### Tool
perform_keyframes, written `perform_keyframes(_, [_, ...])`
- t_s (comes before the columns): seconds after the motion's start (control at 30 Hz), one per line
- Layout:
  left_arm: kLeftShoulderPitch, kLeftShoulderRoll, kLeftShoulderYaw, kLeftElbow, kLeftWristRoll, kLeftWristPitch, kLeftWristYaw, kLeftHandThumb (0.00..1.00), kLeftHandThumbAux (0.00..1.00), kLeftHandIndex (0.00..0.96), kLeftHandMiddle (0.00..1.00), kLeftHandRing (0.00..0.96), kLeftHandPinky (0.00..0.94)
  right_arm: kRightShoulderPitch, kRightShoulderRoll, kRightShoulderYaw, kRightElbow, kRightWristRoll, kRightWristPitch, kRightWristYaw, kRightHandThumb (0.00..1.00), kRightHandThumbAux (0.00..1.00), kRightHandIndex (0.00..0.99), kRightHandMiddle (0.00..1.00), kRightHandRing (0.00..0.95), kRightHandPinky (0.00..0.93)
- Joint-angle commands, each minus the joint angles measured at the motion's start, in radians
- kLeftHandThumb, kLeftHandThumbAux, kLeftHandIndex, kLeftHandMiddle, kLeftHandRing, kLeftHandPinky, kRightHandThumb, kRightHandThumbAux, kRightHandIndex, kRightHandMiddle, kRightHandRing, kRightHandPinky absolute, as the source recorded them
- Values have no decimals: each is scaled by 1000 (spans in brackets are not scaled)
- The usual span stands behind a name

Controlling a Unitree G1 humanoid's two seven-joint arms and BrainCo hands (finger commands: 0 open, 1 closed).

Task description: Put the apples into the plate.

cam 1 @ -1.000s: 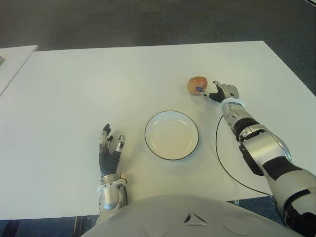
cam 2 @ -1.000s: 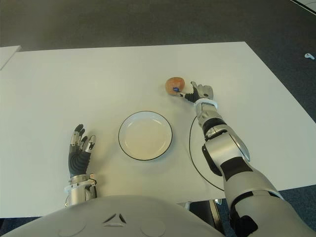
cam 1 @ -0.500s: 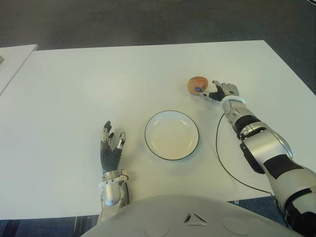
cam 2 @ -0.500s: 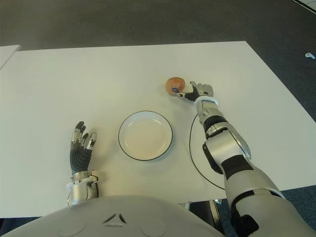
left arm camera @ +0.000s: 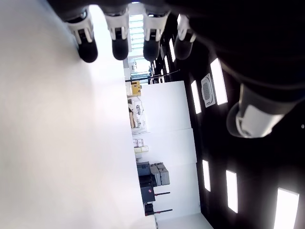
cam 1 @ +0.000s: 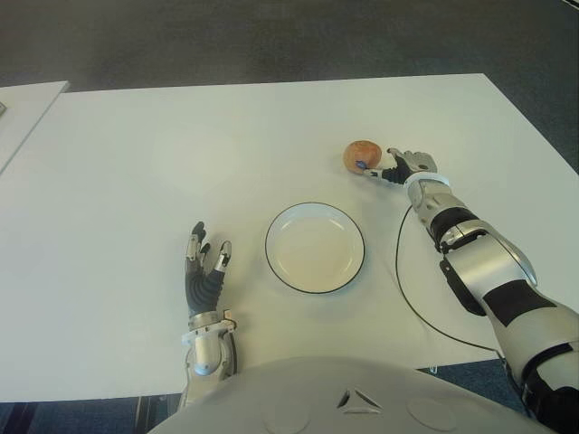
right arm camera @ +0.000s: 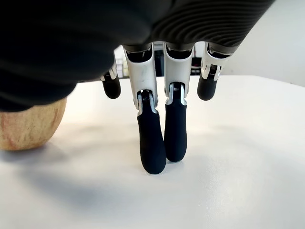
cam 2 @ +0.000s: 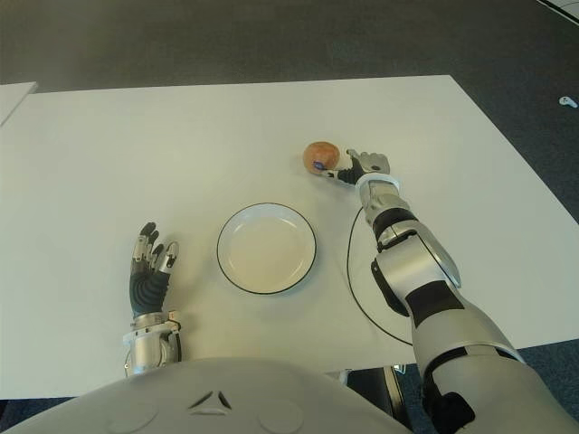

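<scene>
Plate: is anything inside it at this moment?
Nothing shows inside the plate; its whole bowl is in view. The apple sits on the table beyond it, beside the open right hand.

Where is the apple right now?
The apple sits on the white table, beyond the plate and a bit to its right. The right hand is just beside it on its right, not holding it.

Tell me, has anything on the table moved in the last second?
Hardly anything. The right robot hand crept slightly farther from the robot, beside the apple, with its fingers open and no hold on it. The left robot hand slid a little nearer the robot's body, fingers spread. The apple and the empty plate stayed put.
</scene>
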Motion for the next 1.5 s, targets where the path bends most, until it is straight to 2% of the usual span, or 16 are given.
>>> perform_keyframes(0.03, [15, -28, -23, 16, 14, 57, 10, 0, 498, 51, 0, 0, 0, 47, 34, 6, 30, 0, -16, 52, 140, 165, 0, 0, 0, 0])
perform_keyframes(0.3, [20, -26, -34, -5, 15, 71, 14, 0, 487, 48, 0, 0, 0, -21, 17, 12, 21, -5, -27, 60, 132, 170, 0, 0, 0, 0])
perform_keyframes(0.43, [14, -25, -39, -6, 27, 79, 28, 0, 477, 55, 2, 0, 0, -23, 15, 13, 22, -8, -31, 46, 125, 172, 0, 0, 0, 0])
perform_keyframes(0.8, [9, -41, -89, -59, 97, 140, 76, 0, 450, 66, 2, 0, 0, -95, 0, 28, 15, -24, -65, 47, 118, 190, 0, 0, 0, 0])
perform_keyframes(1.23, [5, -34, -133, -109, 150, 217, 131, 0, 413, 69, 20, 0, 0, -128, -27, 61, 12, -50, -105, 47, 135, 200, 0, 0, 0, 0])
perform_keyframes(1.5, [-21, -46, -130, -92, 133, 217, 163, 0, 397, 106, 37, 0, 0, -149, -44, 70, 4, -56, -129, 63, 152, 186, 0, 0, 0, 0])
